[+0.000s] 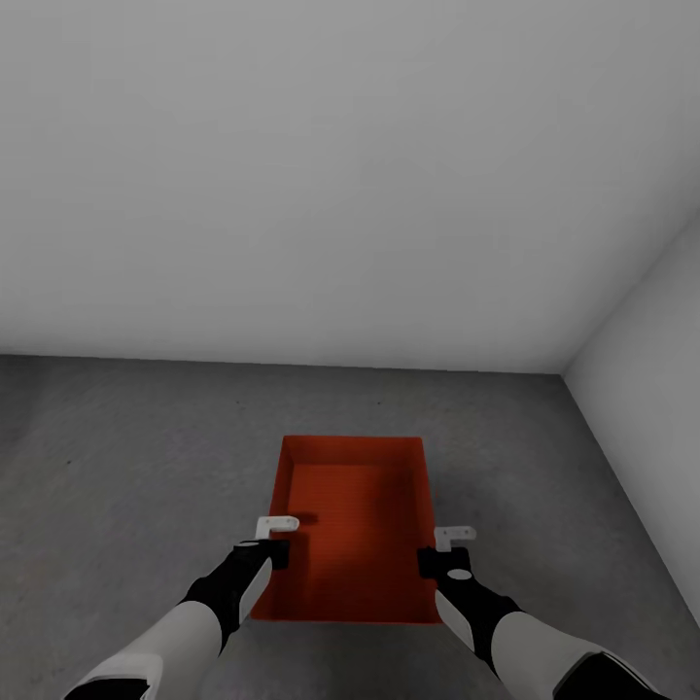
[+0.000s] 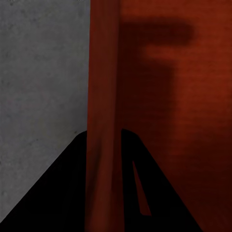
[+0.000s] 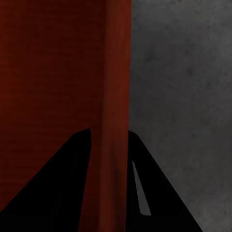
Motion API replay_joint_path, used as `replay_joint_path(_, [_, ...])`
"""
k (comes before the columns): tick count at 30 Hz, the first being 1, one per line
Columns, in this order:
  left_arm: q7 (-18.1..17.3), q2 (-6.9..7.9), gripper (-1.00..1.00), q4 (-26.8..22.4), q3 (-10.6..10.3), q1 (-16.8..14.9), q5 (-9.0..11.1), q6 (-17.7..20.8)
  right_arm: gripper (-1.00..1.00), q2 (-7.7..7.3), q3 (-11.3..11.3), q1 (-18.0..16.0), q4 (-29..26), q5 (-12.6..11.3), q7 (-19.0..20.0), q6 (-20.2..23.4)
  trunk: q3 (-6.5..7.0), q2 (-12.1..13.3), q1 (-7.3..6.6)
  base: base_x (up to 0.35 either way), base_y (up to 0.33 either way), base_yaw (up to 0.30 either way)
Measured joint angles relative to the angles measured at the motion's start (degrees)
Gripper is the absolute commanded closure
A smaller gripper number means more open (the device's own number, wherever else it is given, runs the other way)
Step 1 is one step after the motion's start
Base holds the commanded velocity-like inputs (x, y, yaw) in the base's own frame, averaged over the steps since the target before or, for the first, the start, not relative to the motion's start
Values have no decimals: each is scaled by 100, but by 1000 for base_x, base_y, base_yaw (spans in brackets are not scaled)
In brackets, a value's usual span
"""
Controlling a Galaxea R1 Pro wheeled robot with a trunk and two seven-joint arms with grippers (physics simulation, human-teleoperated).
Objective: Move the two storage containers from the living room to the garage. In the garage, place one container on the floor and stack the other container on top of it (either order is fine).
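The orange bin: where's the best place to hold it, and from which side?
Hold the bin by its two long side walls, one end effector on each: left, right. Come from above, straddling the thin upright rims, as both do now. The open top and straight walls suit that.

We see one orange-red open-topped bin (image 1: 355, 515), upright and empty, standing level on the dark grey concrete floor (image 1: 126, 467), near the garage's pale grey walls (image 1: 340, 175).
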Motion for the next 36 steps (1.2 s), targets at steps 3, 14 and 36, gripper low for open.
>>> replay_joint_path(3, [0, 0, 100, 6, 2, 0, -2, 1, 100, 2, -3, 0, 8, 3, 3, 0, -54, -121, 66, 0, 0, 0])
replay_joint_path(14, [2, 2, 100, 9, -5, 0, 10, 2, 100, 4, 2, 0, 13, -6, 4, 0, -217, -484, 264, 0, 0, 0])
replay_joint_path(36, [13, 0, 100, 24, -14, 0, 30, -11, 100, 0, 18, 0, 10, -7, -6, 5, -397, -886, 484, 0, 0, 0])
